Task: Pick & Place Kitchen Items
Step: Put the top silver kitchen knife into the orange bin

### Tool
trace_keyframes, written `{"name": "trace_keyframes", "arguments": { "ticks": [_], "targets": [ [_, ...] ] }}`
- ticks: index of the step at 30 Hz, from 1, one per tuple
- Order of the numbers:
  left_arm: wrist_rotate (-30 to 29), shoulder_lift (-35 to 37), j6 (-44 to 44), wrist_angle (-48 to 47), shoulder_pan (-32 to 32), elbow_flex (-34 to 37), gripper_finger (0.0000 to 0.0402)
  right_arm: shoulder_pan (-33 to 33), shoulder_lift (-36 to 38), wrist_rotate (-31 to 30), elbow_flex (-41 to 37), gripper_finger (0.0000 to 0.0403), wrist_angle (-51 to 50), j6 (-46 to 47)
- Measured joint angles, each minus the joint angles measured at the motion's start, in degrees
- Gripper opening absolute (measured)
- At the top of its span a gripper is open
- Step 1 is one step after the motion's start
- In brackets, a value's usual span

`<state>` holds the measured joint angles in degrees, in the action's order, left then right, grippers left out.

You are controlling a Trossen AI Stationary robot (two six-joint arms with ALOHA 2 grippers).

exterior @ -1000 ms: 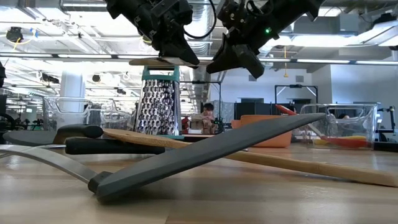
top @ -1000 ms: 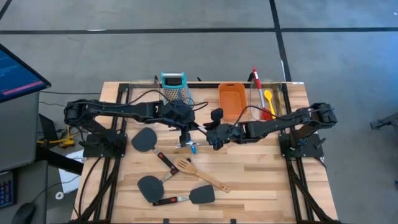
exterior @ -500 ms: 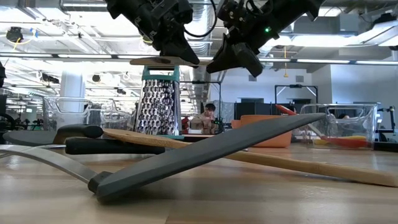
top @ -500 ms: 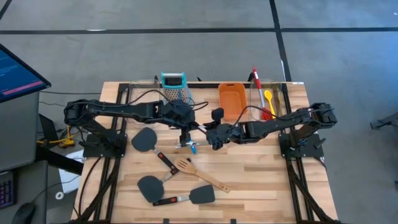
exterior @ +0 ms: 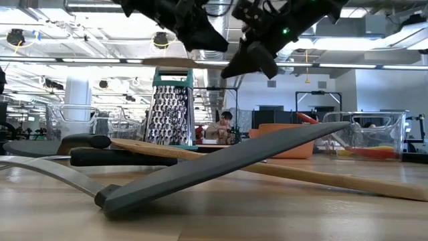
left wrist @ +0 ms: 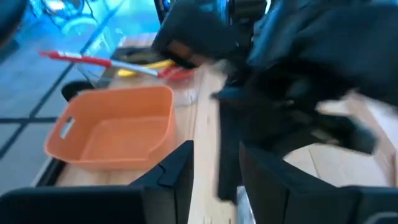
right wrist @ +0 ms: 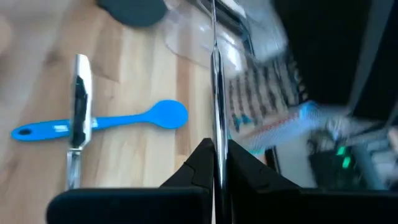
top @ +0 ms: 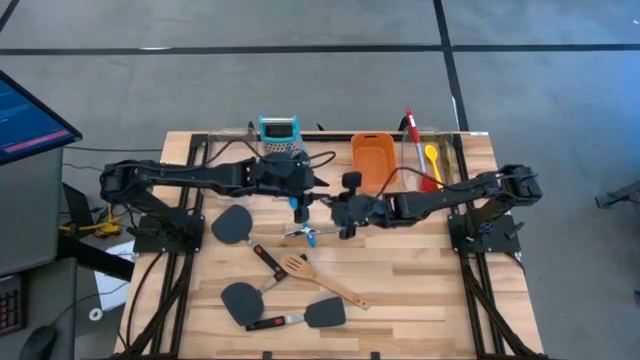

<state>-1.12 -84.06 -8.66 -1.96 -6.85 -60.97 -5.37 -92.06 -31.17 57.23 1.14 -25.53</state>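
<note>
The silver tongs (right wrist: 215, 74) show as a thin metal strip running forward from my right gripper (right wrist: 215, 165), which is shut on them above the table's middle (top: 337, 213). A second silver piece (right wrist: 77, 118) crosses the blue spoon (right wrist: 124, 121), which lies on the table (top: 310, 238); whether that piece rests there I cannot tell. My left gripper (top: 299, 203) hangs open just left of the right one, holding nothing (left wrist: 214, 171). Black spatulas (top: 232, 225) (top: 240, 298) (top: 325, 313) and a wooden slotted turner (top: 300, 267) lie flat near the front. My right gripper pinches the thin silver strip of the tongs (right wrist: 215, 140) between its two fingers. The strip is seen edge-on and runs along the fingers, away from them. The fingers slant down from the table's right side. How the far end of the tongs sits does not show.
A box grater (top: 279, 135) and an orange tub (top: 372, 160) stand at the far edge. A clear bin (top: 445, 160) at the far right holds red and yellow utensils. A red-and-black handle (top: 265, 258) lies by the wooden turner. Bare wood shows on the right half.
My left gripper has opened, risen and pulled back toward the far edge, tipping its fingers up. My right gripper has kept its place, still shut, and has rolled slightly. The blue spoon and the silver piece over it have not moved.
</note>
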Motion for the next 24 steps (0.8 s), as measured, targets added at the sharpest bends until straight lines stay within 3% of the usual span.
{"name": "trace_keyframes", "arguments": {
  "ticks": [8,15,24],
  "targets": [
    [0.1,5.3,-0.6,-3.8,0.1,0.0,0.0080,5.9,1.2,-0.2,0.0,0.0011,-0.8,11.2],
    [-0.6,10.2,-0.6,-13.1,0.1,0.3,0.0014,10.1,1.5,-3.9,-1.4,0.0011,-0.8,17.0],
    [-10.3,21.8,-0.1,-9.4,0.1,13.2,0.0002,12.0,5.4,-3.6,-8.1,0.0011,4.4,21.0]
  ]
}}
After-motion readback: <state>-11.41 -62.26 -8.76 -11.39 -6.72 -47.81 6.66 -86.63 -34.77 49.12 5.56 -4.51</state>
